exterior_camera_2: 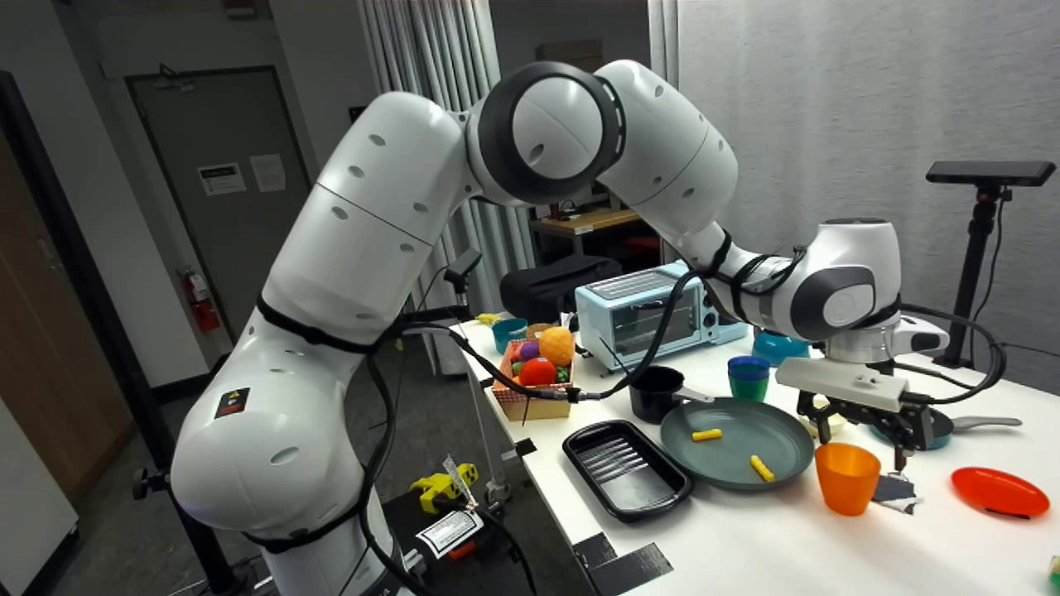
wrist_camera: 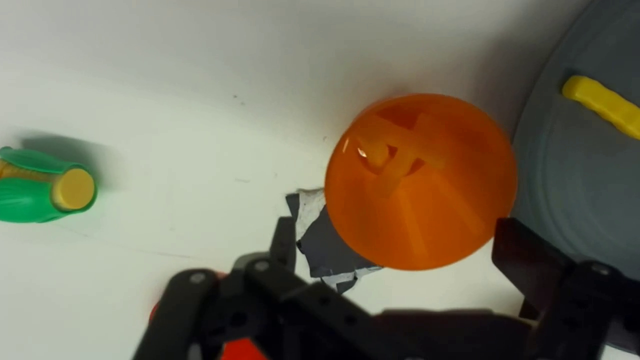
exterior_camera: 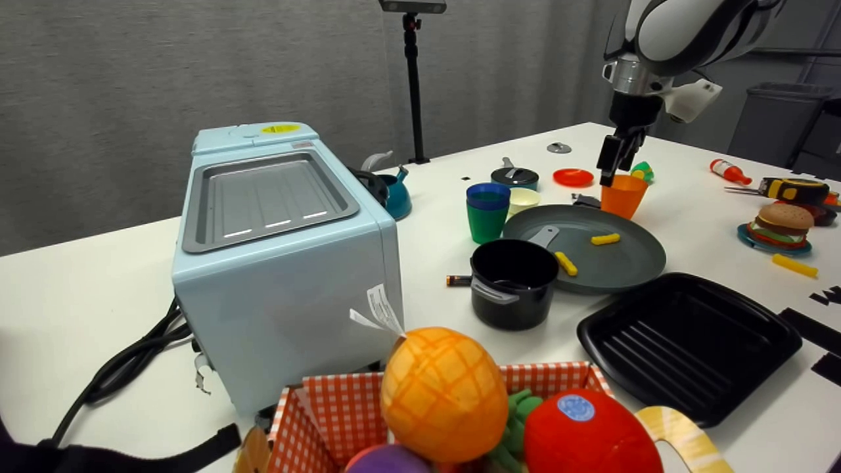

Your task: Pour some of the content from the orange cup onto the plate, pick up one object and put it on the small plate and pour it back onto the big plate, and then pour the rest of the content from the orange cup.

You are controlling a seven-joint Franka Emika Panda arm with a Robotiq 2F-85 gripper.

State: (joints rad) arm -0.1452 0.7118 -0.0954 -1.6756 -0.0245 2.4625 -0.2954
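The orange cup (exterior_camera: 623,197) stands upright on the table at the edge of the big plate (exterior_camera: 621,263); it also shows in an exterior view (exterior_camera_2: 846,480). In the wrist view (wrist_camera: 425,220) several stick-like pieces of the content (wrist_camera: 400,155) lie inside it. Two yellow pieces (exterior_camera_2: 706,434) (exterior_camera_2: 762,468) lie apart on the dark grey big plate (exterior_camera_2: 720,463). The small plate, a pale yellowish dish (exterior_camera: 523,199), is partly hidden behind the green cup. My gripper (wrist_camera: 392,237) is open and empty, its fingers spread at the cup's rim; I cannot tell whether one touches it.
A black pot (exterior_camera: 514,289) and black ridged tray (exterior_camera: 690,341) stand beside the big plate. Stacked blue and green cups (exterior_camera: 487,213), a red plate (exterior_camera_2: 999,492), a lidded pan (exterior_camera: 514,177) and a toy corn (wrist_camera: 47,185) are nearby. Another yellow stick (exterior_camera: 795,265) lies on the table.
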